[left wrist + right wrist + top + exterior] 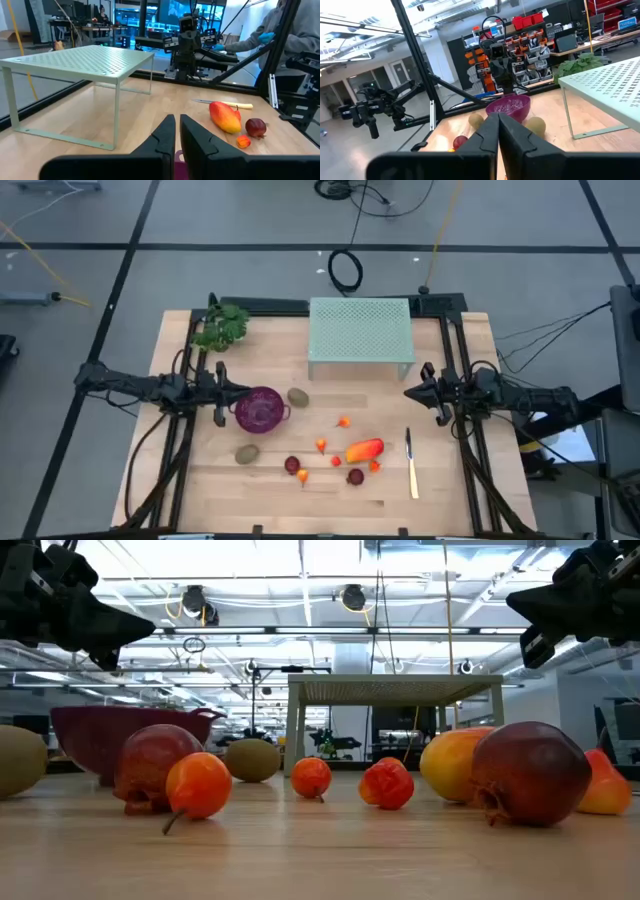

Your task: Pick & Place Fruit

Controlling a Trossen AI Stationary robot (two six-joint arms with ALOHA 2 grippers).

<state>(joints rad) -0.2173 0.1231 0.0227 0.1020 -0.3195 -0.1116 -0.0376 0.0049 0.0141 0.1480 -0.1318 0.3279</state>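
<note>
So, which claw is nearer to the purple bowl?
Left. The left claw hangs just beside the purple bowl, at its left rim. The right claw is far across the table, near the knife.

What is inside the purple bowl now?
The high view shows only the purple bowl's own bottom, no fruit. The left gripper overlaps its left rim, hiding a small part. In the low view its wall hides the inside.
</note>
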